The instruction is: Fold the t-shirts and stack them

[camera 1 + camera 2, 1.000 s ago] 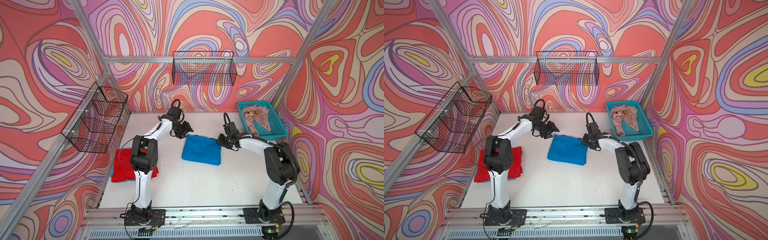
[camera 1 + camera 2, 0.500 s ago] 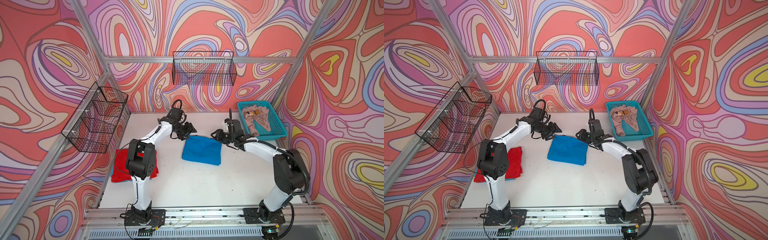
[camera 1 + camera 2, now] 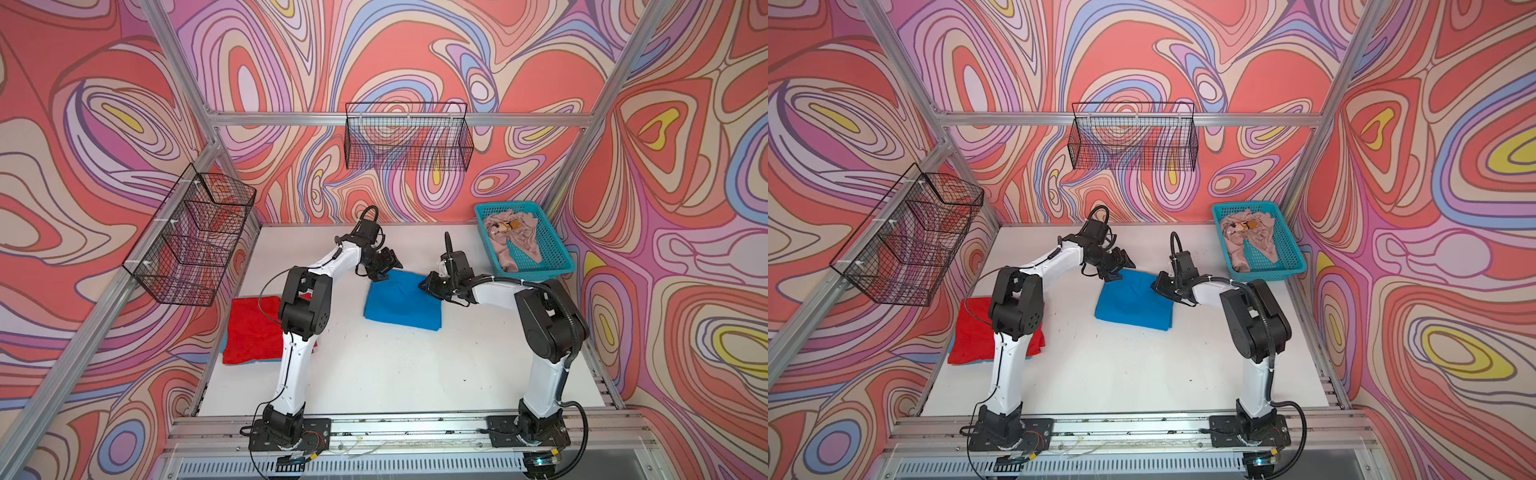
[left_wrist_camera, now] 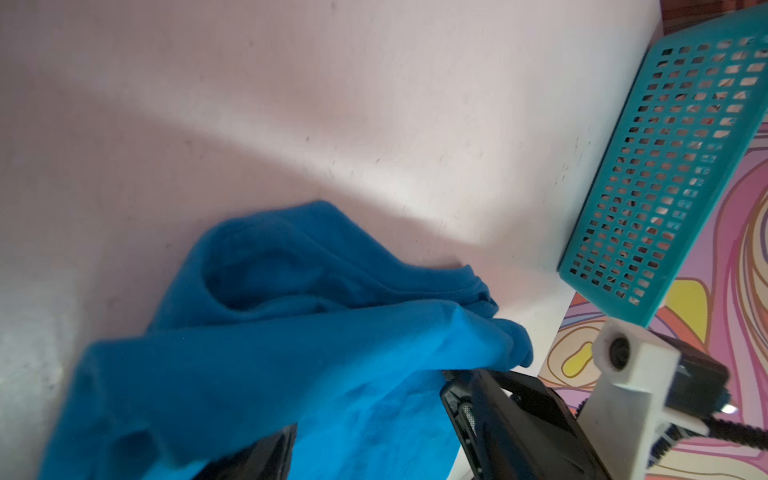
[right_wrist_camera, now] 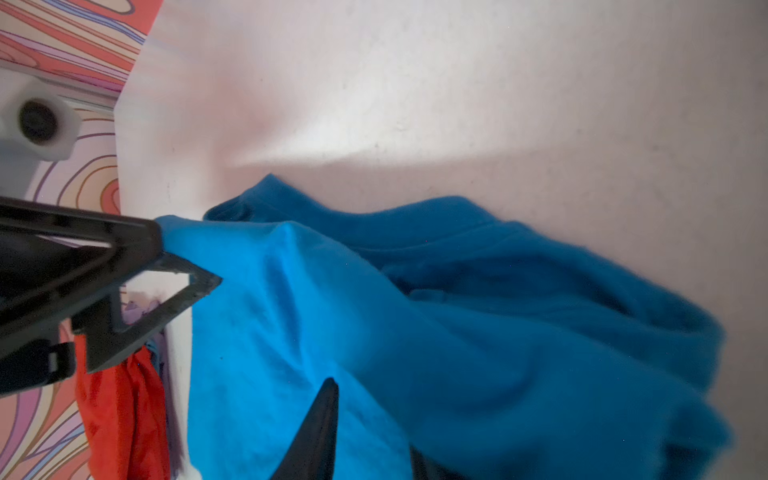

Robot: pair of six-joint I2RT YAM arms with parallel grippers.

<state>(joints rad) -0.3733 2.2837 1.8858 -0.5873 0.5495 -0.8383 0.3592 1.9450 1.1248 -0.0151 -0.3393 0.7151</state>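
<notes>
The blue t-shirt [image 3: 401,305] [image 3: 1133,305] lies folded at mid-table. My left gripper [image 3: 384,270] [image 4: 365,440] is at its far left corner, jaws wide, a raised cloth layer [image 4: 291,353] between them. At the far right corner my right gripper [image 3: 426,286] [image 5: 370,436] has narrow jaws with cloth [image 5: 457,332] between; one finger is buried, so a pinch is unclear. The red t-shirt [image 3: 249,328] [image 3: 973,332] lies folded at the left. The beige-pink t-shirt [image 3: 513,232] is crumpled in the basket.
The turquoise mesh basket [image 3: 536,270] [image 4: 665,166] stands at the table's back right corner. One black wire basket [image 3: 191,245] hangs on the left wall and another [image 3: 409,141] on the back wall. A blue edge shows under the red t-shirt.
My right gripper rose and moved left over the far edge of the blue t-shirt, then came back onto its far right corner with the jaws narrowing. The left gripper moved right and down onto the far left corner.
</notes>
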